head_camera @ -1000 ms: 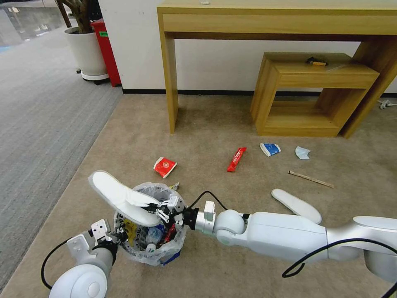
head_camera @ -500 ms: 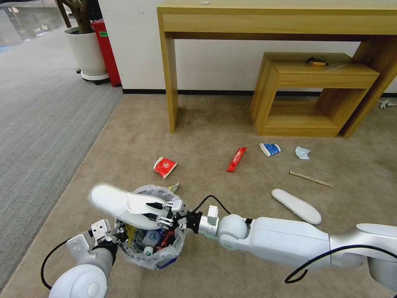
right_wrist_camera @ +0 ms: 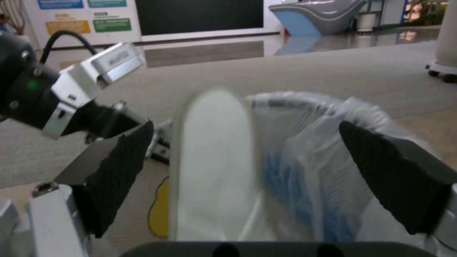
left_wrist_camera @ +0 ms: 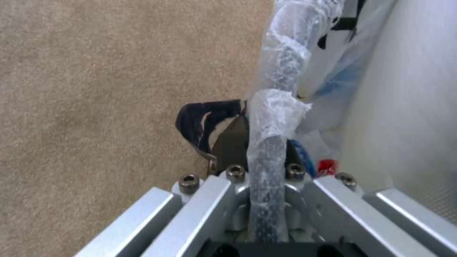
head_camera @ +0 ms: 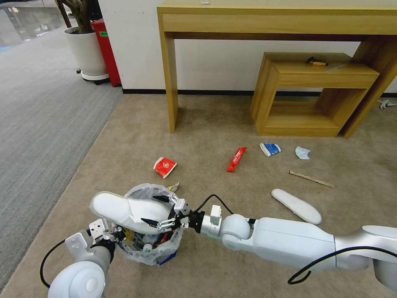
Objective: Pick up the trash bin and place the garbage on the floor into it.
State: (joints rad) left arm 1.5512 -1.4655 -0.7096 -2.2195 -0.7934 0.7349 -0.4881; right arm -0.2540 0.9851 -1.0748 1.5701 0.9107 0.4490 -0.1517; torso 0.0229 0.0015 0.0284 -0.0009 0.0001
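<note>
The bin [head_camera: 151,231] sits low at the left of the head view, held off the beige floor [head_camera: 215,124] by the left end effector [head_camera: 108,236], which is clenched on its bagged rim; the left wrist view shows the liner [left_wrist_camera: 274,117] running between the fingers. A white slipper [head_camera: 124,209] lies across the bin's mouth, its heel sticking out past the rim to the left. The right end effector [head_camera: 163,212] hovers at the slipper's near end with its jaws spread wide and released; in the right wrist view the black pads [right_wrist_camera: 121,171] stand well apart on either side of the slipper [right_wrist_camera: 214,167]. On the floor lie a red packet [head_camera: 165,167], a red wrapper [head_camera: 236,159], a blue-white packet [head_camera: 270,149], a mask [head_camera: 302,152], a stick [head_camera: 311,179] and a second slipper [head_camera: 296,205]
</note>
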